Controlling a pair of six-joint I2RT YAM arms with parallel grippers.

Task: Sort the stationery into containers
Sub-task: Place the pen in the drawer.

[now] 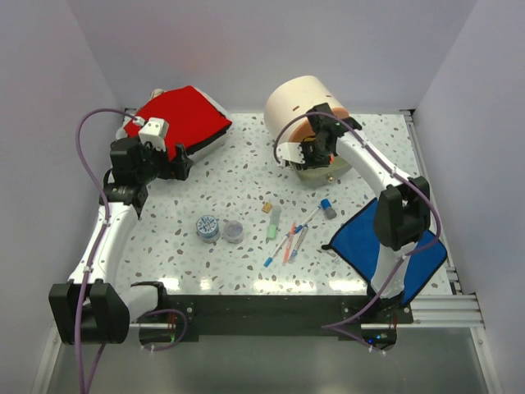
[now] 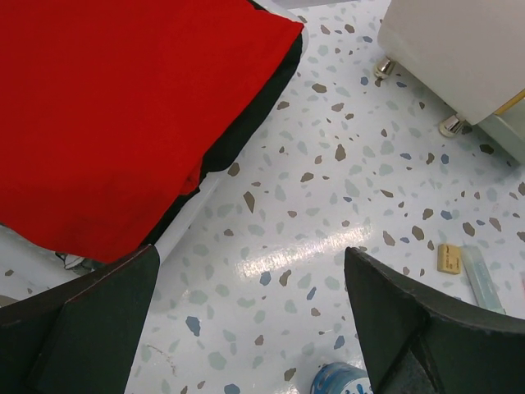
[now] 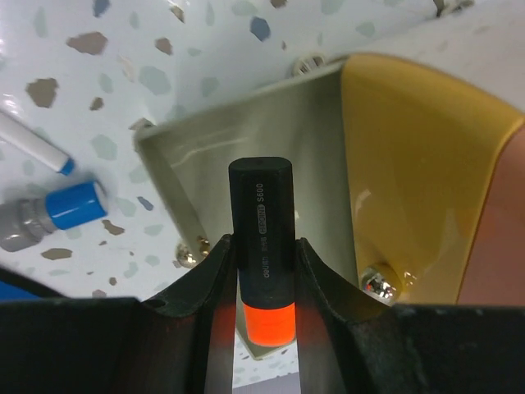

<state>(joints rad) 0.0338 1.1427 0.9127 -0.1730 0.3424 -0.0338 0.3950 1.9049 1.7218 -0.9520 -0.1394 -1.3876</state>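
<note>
The right fingers (image 3: 209,283) are clenching the orange-black highlighter (image 3: 261,201) around its barrel. Its long axis is running straight out from between them, with the black end leading and the orange band sitting back in the grip. Just past that black end, the open pale drawer (image 3: 205,156) of the cream drum (image 1: 297,100) is lying, with the yellow drawer (image 3: 410,172) right beside it. The highlighter is hanging over the pale drawer's interior, apparently not yet resting in it. The coming move is hinging on this: the drawer is sitting below and ahead along the highlighter's own axis, so letting go here should be dropping it inside. The left fingers (image 2: 90,320) are standing spread with nothing between them, hovering over the counter (image 2: 328,205) beside the white case with the red top (image 2: 123,107). Farther out, the two tape rolls (image 1: 207,226) are lying mid-counter, nearer the left arm, while the thin pens (image 1: 287,243) and the blue-grey stub (image 1: 328,208) are lying nearer the right.
</note>
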